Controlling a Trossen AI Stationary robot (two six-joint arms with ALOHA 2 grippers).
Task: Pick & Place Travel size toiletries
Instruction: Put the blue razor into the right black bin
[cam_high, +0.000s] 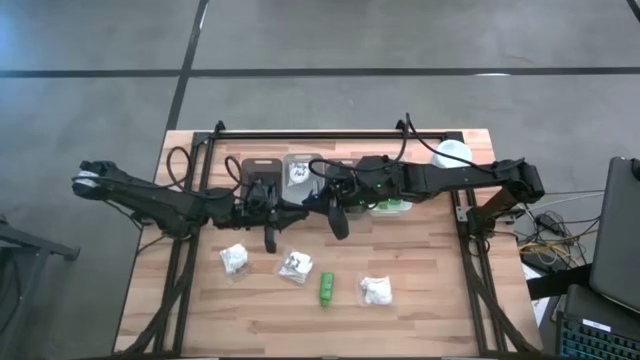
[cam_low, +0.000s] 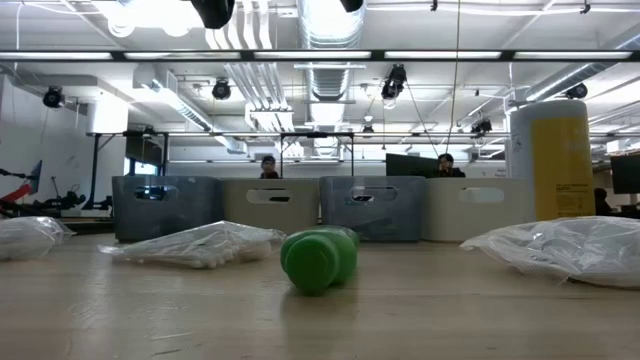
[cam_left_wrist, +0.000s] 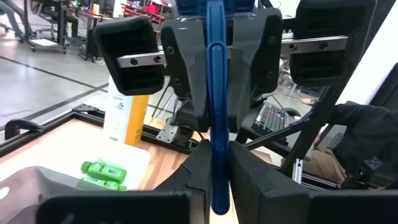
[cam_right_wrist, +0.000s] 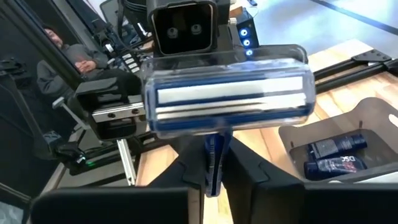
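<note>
both sets of jaws clamped on one razor (cam_left_wrist: 216, 124) above the bins (cam_high: 300, 172): left gripper (cam_left_wrist: 214, 165), right gripper (cam_right_wrist: 213, 163). risk: tugging apart, twisting or dropping it mid-handover.

Wooden table (cam_high: 420, 300), seen from above: left arm reaching in from the left edge, left gripper (cam_high: 271, 238) near the table's middle; right arm reaching in from the right edge, right gripper (cam_high: 339, 222) just beside it; row of bins (cam_high: 262, 166) under the arms along the far side; green bottle (cam_high: 327, 288) lying at the near side; three white clear-wrapped packets (cam_high: 376, 291) flanking the bottle; white-capped bottle (cam_high: 451, 154) at the far right corner
</note>
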